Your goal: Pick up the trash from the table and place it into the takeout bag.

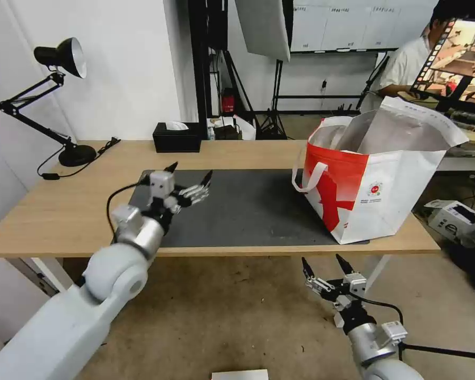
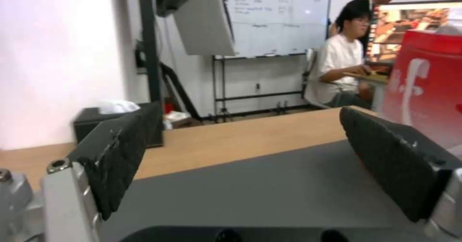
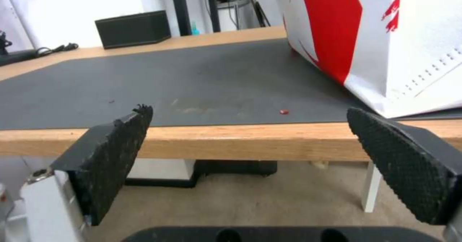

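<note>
The takeout bag (image 1: pixel 385 195) stands open on the right end of the table (image 1: pixel 63 211), partly on the dark grey mat (image 1: pixel 248 211), its foil lining showing. The trash is out of view; a tiny red speck (image 3: pixel 284 111) lies on the mat (image 3: pixel 192 79) near the front edge. My left gripper (image 1: pixel 191 170) hovers open over the mat's left end, pointing toward the table's back, with nothing between its fingers (image 2: pixel 120 151). My right gripper (image 1: pixel 322 259) hangs open in front of the table's front edge, left of the bag (image 3: pixel 385 36).
A black tissue box (image 1: pixel 177 138) sits at the table's back edge, and a black desk lamp (image 1: pixel 63 58) stands at the back left with its cord trailing. A person sits at a desk behind the bag. A box (image 1: pixel 454 216) lies on the floor at right.
</note>
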Tool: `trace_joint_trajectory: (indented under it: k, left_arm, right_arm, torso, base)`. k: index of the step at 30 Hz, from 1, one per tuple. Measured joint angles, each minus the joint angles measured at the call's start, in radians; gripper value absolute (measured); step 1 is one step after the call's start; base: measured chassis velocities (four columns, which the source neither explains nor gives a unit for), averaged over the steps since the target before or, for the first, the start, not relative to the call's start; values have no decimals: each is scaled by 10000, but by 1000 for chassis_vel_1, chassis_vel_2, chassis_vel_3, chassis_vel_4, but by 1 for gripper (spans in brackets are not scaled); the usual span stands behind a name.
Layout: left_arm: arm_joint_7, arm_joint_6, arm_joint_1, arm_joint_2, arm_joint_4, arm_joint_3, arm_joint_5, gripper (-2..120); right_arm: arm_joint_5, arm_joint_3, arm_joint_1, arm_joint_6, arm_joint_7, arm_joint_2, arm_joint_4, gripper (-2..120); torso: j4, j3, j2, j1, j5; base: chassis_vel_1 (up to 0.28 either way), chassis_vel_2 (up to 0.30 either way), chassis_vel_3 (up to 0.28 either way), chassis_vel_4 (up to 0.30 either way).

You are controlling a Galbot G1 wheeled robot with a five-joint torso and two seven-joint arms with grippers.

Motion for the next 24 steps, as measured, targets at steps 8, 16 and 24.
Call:
trace_joint_trajectory:
  k: [8, 16, 24]
  left_arm:
    - [156, -971, 1382, -260, -51, -844, 1066, 100]
    - [643, -1532, 3265, -764, -239, -2278, 1488, 100]
    - [1035, -1769, 4565, -1115, -370, -3051, 1652, 100]
  right_arm:
    - [0, -1, 0, 0, -1, 0, 0, 100]
    - [0, 0, 0, 0, -1, 0, 0, 100]
    - [0, 0, 0, 0, -1, 0, 0, 100]
  torso:
    - [-3, 1, 0, 1, 0]
    - [-3, 0, 0, 1, 0]
    - [-2, 0, 0, 1, -1]
  base:
    - [0, 0, 0, 0]
    - [0, 0, 0, 0]
    - [0, 0, 0, 0]
